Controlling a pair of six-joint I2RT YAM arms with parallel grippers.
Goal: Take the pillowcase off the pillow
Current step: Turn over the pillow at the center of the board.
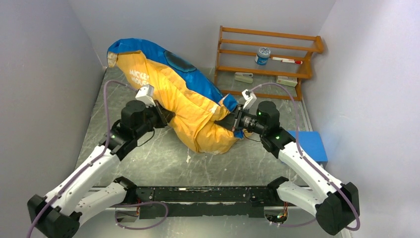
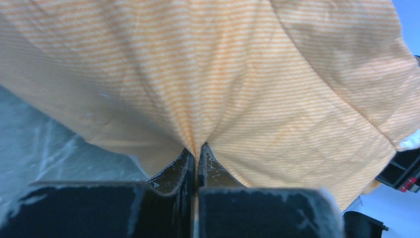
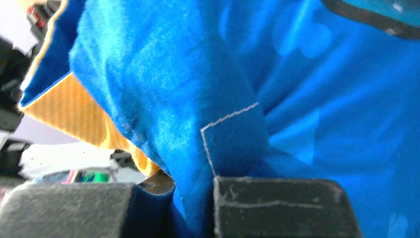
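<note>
Nearest you, your left gripper (image 2: 197, 150) is clamped on a fold of the yellow-orange face of the soft blue-and-orange fabric pillowcase (image 1: 190, 106). Your right gripper (image 3: 194, 196) is pinched tight on its blue side, across the bunched near end. Pull both holds evenly, I'd judge, so only cloth travels. At the far end no white pillow peeks from the pillowcase.

The pillowcase (image 1: 188, 106) blocks mid-table; open table (image 1: 148, 168) lies nearer, rack (image 1: 270, 34) far right.
</note>
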